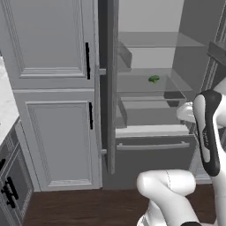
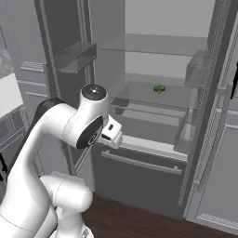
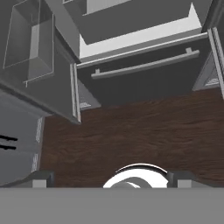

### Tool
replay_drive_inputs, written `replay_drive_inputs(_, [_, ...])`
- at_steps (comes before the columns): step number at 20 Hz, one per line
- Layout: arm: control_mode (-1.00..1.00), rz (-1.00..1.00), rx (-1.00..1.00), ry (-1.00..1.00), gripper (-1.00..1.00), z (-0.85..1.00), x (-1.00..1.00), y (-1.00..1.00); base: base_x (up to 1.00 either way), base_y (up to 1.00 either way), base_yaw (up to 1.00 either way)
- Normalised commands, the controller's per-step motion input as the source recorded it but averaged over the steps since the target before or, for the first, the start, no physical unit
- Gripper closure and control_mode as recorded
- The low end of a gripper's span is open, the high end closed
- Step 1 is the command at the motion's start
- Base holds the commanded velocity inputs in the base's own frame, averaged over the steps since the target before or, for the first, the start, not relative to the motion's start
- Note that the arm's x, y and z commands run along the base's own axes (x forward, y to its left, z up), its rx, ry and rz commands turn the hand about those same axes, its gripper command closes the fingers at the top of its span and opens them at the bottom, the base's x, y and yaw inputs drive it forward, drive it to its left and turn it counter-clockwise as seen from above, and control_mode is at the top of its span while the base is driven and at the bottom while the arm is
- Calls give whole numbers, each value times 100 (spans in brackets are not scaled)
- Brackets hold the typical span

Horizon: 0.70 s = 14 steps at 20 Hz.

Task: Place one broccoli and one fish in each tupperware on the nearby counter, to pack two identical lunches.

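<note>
Left base view: an open fridge [image 1: 150,101] stands beside tall grey cabinets [image 1: 53,92]. One green broccoli [image 1: 154,79] sits alone on a glass shelf [image 1: 132,84] inside. The white arm [image 1: 207,132] rises at the right, in front of the fridge.

Right base view: the same broccoli [image 2: 159,89] rests on the shelf, about level with the top of the bent arm [image 2: 88,125]. A bottom drawer [image 2: 139,167] with a bar handle lies beneath.

Hand view: the camera looks down at the dark wooden floor [image 3: 131,131] and the drawer front [image 3: 144,65]. The two fingers [image 3: 39,178] are spread wide apart, holding nothing.
</note>
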Motion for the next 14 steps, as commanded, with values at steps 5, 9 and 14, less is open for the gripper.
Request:
replay_drive_inputs(5, [100,0,0,0,-100,0,0,0,96,-33,-3])
replay_drive_inputs(9, [100,0,0,0,-100,0,0,0,73,-52,-2])
replay_drive_inputs(14, [100,0,0,0,-100,0,0,0,85,-20,-4])
